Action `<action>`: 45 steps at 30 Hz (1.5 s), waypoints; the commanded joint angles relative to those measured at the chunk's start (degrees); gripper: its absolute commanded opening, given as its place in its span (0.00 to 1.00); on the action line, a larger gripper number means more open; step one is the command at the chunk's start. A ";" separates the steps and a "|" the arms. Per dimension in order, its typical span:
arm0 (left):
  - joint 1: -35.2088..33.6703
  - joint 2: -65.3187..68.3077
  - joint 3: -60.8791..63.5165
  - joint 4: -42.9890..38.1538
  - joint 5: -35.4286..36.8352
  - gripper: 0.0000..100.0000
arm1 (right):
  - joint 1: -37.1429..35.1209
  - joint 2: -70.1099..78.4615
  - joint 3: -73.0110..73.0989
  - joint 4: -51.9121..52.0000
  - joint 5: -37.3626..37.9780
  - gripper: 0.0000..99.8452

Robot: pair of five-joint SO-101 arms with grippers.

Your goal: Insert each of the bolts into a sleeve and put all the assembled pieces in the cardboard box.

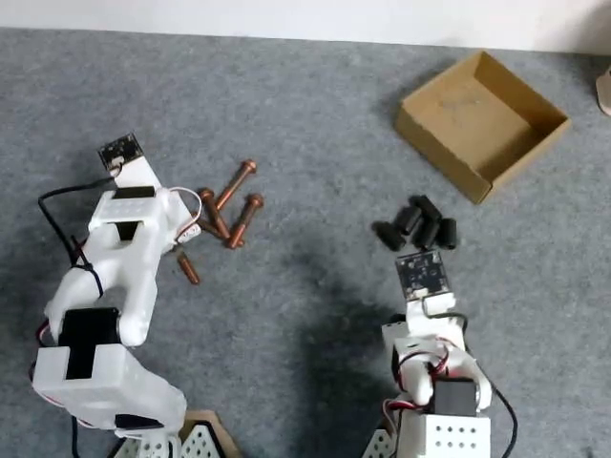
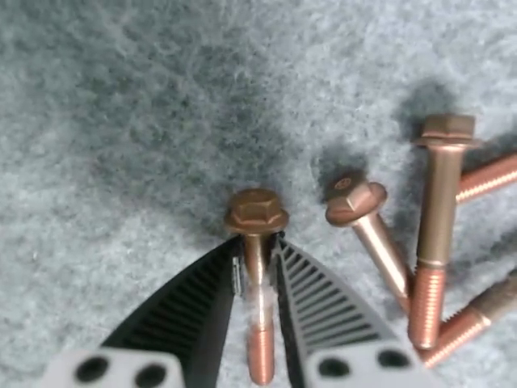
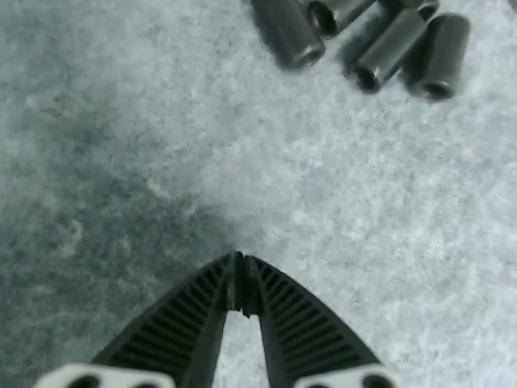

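Note:
My left gripper is shut on the shaft of a copper bolt, whose hex head sticks out past the fingertips over the grey mat. Several more copper bolts lie close beside it, and they show as a loose cluster next to the left arm. My right gripper is shut with nothing in it, a short way from several black sleeves. These sleeves lie in a bunch just beyond the right arm. The cardboard box stands open at the back right.
Grey carpet-like mat covers the table. The held bolt lies apart, nearer the left arm's base. Open mat lies between the bolts and the sleeves. A pale object shows at the right edge near the box.

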 commanded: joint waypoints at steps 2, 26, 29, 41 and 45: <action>0.84 1.10 -0.66 0.00 -0.62 0.04 | 0.57 14.55 -9.63 -2.24 0.70 0.00; 0.92 1.19 -0.66 0.00 -0.88 0.04 | -5.14 76.88 -45.93 -13.23 10.73 0.01; 0.92 1.19 -0.66 -0.09 -0.88 0.04 | -6.73 80.57 -46.11 -13.14 15.03 0.03; 1.01 1.27 -0.66 -0.09 -0.88 0.04 | -6.29 83.21 -60.26 -6.20 21.27 0.22; 1.01 1.27 -0.66 -0.09 -0.88 0.04 | -6.29 83.56 -63.87 -5.49 24.70 0.22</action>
